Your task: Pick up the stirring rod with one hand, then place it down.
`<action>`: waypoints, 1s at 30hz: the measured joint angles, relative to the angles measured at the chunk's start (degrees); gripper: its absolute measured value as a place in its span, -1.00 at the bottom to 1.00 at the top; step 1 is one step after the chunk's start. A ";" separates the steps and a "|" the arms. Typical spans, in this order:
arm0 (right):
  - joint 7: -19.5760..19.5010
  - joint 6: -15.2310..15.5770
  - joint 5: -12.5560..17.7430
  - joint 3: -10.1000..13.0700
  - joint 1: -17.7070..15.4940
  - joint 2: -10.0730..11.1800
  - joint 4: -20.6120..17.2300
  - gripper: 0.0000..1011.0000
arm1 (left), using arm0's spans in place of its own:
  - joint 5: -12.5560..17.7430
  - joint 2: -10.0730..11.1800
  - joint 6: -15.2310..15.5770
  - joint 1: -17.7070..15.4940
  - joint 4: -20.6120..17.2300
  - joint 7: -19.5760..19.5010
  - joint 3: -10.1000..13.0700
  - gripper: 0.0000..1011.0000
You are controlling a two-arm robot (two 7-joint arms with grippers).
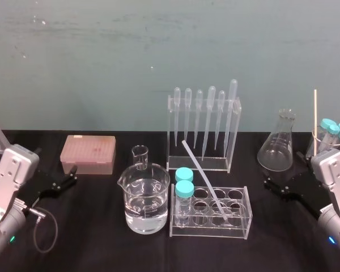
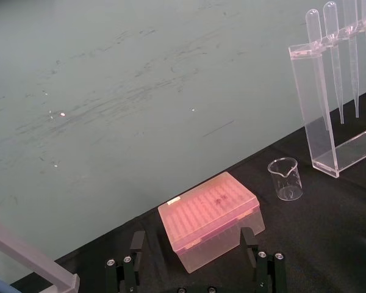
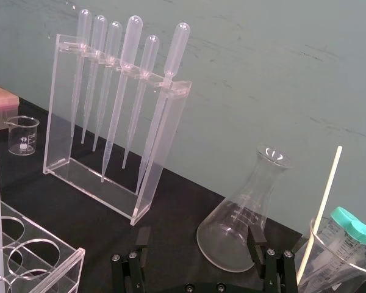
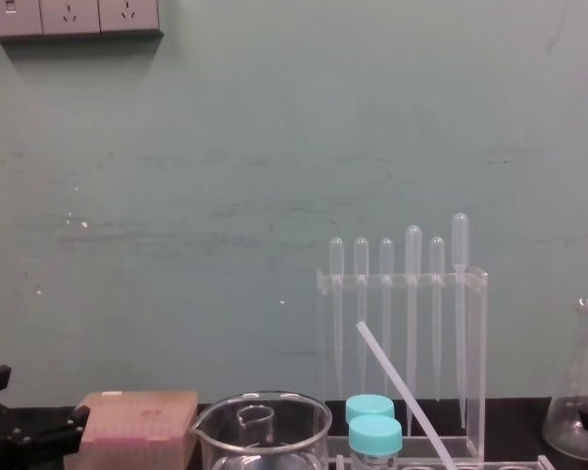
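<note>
black counter (image 1: pixel 102 249) under a pale green wall (image 1: pixel 102 56). left tool (image 1: pixel 68 178) rests released near the pink box (image 1: pixel 88 153). the stirring rod (image 1: pixel 204 180) leans in the middle tube rack (image 1: pixel 209 231). right tool (image 1: pixel 282 180) sits released by the flask (image 1: pixel 276 150).

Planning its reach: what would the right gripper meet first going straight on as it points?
Probably the conical flask, standing directly ahead of the right gripper between its open jaws, though depth is hard to judge.
</note>
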 joint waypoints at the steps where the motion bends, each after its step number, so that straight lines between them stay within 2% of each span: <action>1: 0.00 0.00 0.00 0.00 0.00 0.00 0.00 0.98 | 0.00 0.00 0.00 0.00 0.00 0.00 0.00 0.98; 30: 0.00 -0.01 0.01 0.00 0.00 0.01 0.00 0.98 | 0.00 -0.01 0.00 0.00 0.00 0.00 0.00 0.98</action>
